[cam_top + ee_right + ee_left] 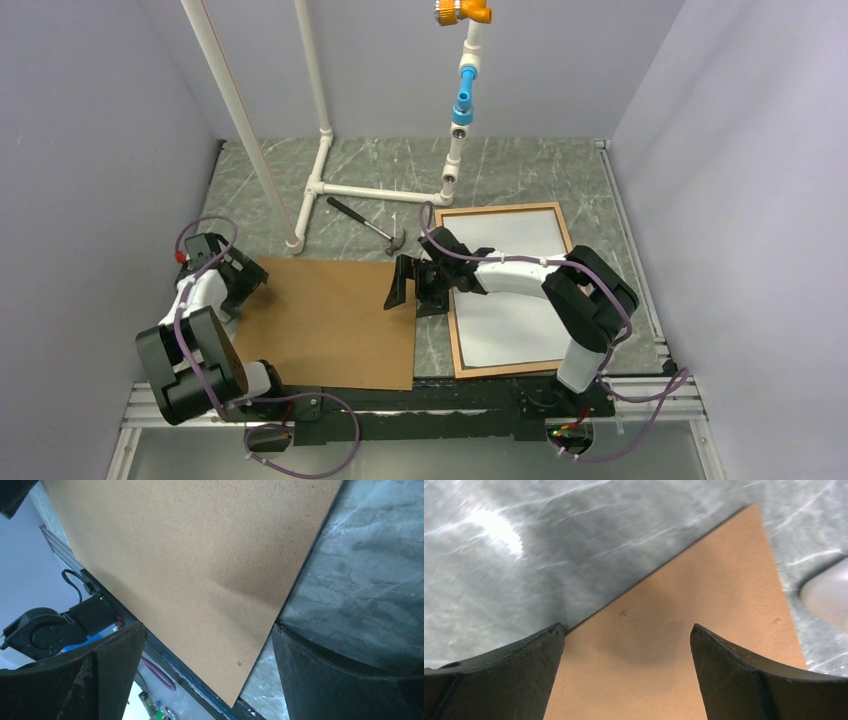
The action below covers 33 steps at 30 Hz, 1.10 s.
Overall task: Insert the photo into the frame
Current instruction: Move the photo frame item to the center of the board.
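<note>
The frame (pixel 500 209), thin orange-brown rails, lies flat at the right of the table. A white sheet (pixel 505 335) fills it: the photo with its plain white side up, no picture showing. My right arm reaches leftward across both. My right gripper (pixel 397 283) (pixel 209 626) is open just above the right edge of a plain brown backing board (pixel 330 320) (pixel 190 545), holding nothing. My left gripper (pixel 255 285) (pixel 626 627) is open over the board's (pixel 704 590) far left corner, with nothing between its fingers.
A hammer (pixel 365 225) lies behind the board, next to a white pipe stand (pixel 325 190) carrying a blue and orange fitting (pixel 463 100). The board's near right corner reaches the table's front rail (pixel 450 395). Grey walls close in both sides.
</note>
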### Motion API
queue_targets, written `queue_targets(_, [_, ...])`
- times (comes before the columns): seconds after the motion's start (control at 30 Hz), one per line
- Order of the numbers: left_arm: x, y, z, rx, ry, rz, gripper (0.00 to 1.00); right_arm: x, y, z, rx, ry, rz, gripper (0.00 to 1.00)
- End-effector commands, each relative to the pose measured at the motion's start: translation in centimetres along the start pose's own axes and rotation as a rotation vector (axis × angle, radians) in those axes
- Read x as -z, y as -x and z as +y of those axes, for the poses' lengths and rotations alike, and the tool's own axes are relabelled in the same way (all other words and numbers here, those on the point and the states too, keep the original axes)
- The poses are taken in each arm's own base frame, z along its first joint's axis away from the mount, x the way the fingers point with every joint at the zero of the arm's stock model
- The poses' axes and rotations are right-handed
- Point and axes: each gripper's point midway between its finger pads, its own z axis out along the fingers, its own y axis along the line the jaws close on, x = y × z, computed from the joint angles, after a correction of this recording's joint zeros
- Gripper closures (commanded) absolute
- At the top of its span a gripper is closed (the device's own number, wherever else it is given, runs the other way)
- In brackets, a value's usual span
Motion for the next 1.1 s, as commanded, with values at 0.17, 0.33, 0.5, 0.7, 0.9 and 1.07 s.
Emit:
queue_targets(0.17, [-0.3, -8.9, -2.4, -0.054, -0.167, 0.272, 0.01, 1.8, 0.0, 3.2, 0.015, 0.093, -0.004, 0.01])
queue_targets(0.33, [1.6, -9.1, -3.3, -0.053, -0.229, 0.233, 0.0, 4.9, 1.0, 5.6, 0.059, 0.12, -0.067, 0.01])
queue_targets(0.5, [3.4, -10.6, -4.7, -0.094, -0.296, 0.24, 0.01, 7.2, 1.1, 5.9, 0.064, 0.121, -0.111, 0.01])
queue_targets(0.7, [5.2, -13.1, -6.4, -0.148, -0.377, 0.257, 0.02, 9.4, 0.6, 3.6, 0.039, 0.088, -0.155, 0.0])
queue_targets(0.9, [7.1, -16.0, -7.9, -0.25, -0.428, 0.276, 0.03, 12.5, 0.6, -0.8, 0.019, 0.009, -0.219, 0.0])
queue_targets(1.07, [6.6, -16.3, -6.5, -0.275, -0.357, 0.251, 0.01, 14.1, 0.9, -7.0, 0.01, -0.223, -0.266, 0.0])
